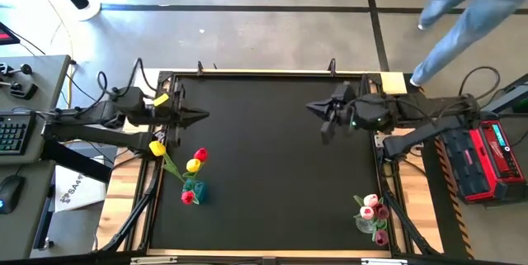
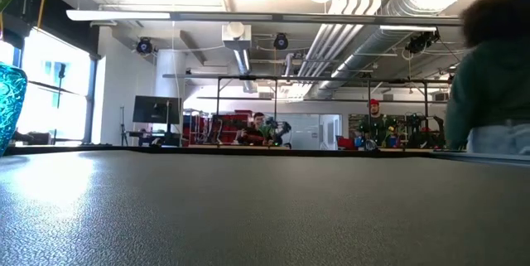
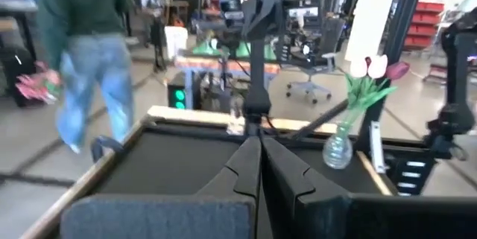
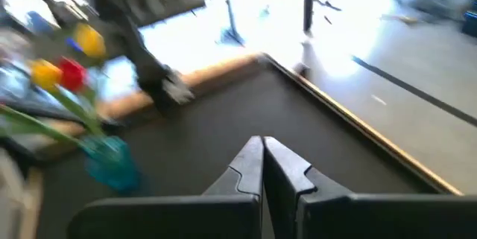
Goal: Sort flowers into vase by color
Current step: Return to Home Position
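Left gripper (image 1: 198, 116) hangs over the left part of the table (image 1: 264, 174), a little in from its left edge, fingers pressed together and holding nothing; its wrist view shows the two tips meeting with no gap.

Close to that edge, toward the table's lower-left corner in the high view, the red and yellow flowers (image 1: 195, 162) stand in the blue vase (image 1: 193, 191), their heads leaning out to several sides.

They look very light, with thin stems that would likely bend and soft bud heads that would crush, so a gentle pinch on the bare stem below the leaves seems the safest hold. A pull to one side could tip the vase.

Right gripper (image 1: 313, 106) hovers right of the table's middle, also closed and empty.

By the lower-right corner, the pink flowers (image 1: 375, 210) sit in the clear vase (image 1: 365, 225), well apart from both grippers.
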Available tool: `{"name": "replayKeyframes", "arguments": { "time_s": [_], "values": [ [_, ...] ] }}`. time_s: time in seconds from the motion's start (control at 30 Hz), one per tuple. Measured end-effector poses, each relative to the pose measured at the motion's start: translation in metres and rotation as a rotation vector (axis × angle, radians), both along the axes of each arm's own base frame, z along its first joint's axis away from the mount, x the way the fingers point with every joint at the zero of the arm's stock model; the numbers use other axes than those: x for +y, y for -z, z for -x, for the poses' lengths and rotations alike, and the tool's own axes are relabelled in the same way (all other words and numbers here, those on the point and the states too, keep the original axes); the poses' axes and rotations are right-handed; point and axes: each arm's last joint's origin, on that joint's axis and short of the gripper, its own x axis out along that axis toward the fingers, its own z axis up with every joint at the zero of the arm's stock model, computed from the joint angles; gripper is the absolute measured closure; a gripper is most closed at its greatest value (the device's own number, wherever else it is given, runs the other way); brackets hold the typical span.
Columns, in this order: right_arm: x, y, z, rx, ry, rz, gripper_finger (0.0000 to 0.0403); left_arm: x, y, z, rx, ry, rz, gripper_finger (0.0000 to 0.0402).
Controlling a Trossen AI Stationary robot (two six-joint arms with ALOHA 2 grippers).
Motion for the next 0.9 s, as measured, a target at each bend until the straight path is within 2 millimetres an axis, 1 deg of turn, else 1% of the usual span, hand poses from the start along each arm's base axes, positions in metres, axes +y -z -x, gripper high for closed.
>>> {"name": "replayKeyframes", "arguments": {
  "time_s": [0.1,0.23,0.33,0.47,0.53,0.67,0.77,0.9],
  "values": [
    [-0.002,0.018,-0.006,-0.161,-0.087,-0.014,0.0403,-0.001,0.004,-0.006,0.024,0.029,0.04,0.0401],
    [-0.007,0.043,-0.019,-0.36,-0.223,-0.022,0.0403,-0.001,0.008,-0.017,0.062,0.044,0.023,0.0401],
    [-0.014,0.061,-0.023,-0.455,-0.301,-0.043,0.0403,-0.001,0.01,-0.023,0.068,0.042,-0.01,0.0401],
    [-0.022,0.086,-0.024,-0.457,-0.317,-0.069,0.0403,0.001,0.009,-0.024,0.067,-0.005,-0.043,0.0401],
    [-0.026,0.094,-0.022,-0.45,-0.304,-0.053,0.0403,0.003,0.01,-0.022,0.083,-0.04,-0.068,0.0401],
    [-0.033,0.108,-0.017,-0.453,-0.297,-0.031,0.0403,0.003,0.011,-0.012,0.109,-0.038,-0.134,0.0401],
    [-0.038,0.109,-0.011,-0.48,-0.309,-0.023,0.0403,0.003,0.014,-0.002,0.105,-0.048,-0.133,0.0401],
    [-0.046,0.112,-0.004,-0.486,-0.289,0.024,0.0403,0.004,0.031,0.013,0.083,-0.066,-0.099,0.0401]
  ]
}}
